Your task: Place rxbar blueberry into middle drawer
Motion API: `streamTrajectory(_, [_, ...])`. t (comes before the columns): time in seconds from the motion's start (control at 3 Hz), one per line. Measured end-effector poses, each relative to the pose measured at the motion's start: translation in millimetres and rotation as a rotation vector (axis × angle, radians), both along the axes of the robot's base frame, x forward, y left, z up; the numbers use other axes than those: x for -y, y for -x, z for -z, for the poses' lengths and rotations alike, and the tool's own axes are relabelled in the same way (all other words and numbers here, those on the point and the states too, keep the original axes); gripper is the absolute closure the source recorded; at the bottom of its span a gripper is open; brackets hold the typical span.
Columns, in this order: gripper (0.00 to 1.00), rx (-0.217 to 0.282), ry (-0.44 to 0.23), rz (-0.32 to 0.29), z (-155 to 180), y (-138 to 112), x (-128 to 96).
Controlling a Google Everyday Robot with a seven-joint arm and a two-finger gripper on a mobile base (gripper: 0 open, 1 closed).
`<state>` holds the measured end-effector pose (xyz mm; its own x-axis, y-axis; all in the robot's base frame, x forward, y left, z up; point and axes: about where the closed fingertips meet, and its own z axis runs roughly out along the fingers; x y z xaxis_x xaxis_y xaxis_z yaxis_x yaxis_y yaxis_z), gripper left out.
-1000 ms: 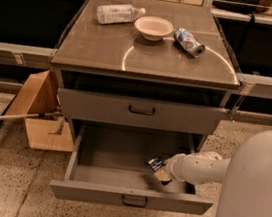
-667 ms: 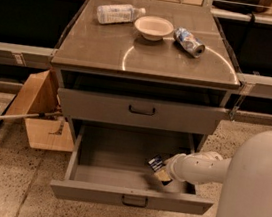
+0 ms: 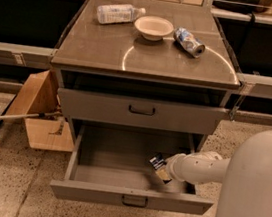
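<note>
The middle drawer is pulled open below the shut upper drawer. My gripper reaches in from the right, low over the right part of the drawer's floor. It is opening to release the rxbar blueberry, a small dark navy bar with pale print. The bar sticks out tilted at the gripper's tip, inside the drawer.
On the cabinet top lie a plastic bottle, a white bowl and a crushed blue-silver can. A cardboard box and a stick are on the floor at left. My white arm and body fill the right foreground.
</note>
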<state>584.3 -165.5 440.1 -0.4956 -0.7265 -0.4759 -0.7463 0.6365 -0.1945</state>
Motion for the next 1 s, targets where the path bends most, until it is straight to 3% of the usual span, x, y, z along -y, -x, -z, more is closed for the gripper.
streamTrajectory(0.67, [0.0, 0.0, 0.0, 0.0, 0.1, 0.0, -0.1])
streamTrajectory(1.0, [0.0, 0.0, 0.0, 0.0, 0.1, 0.0, -0.1])
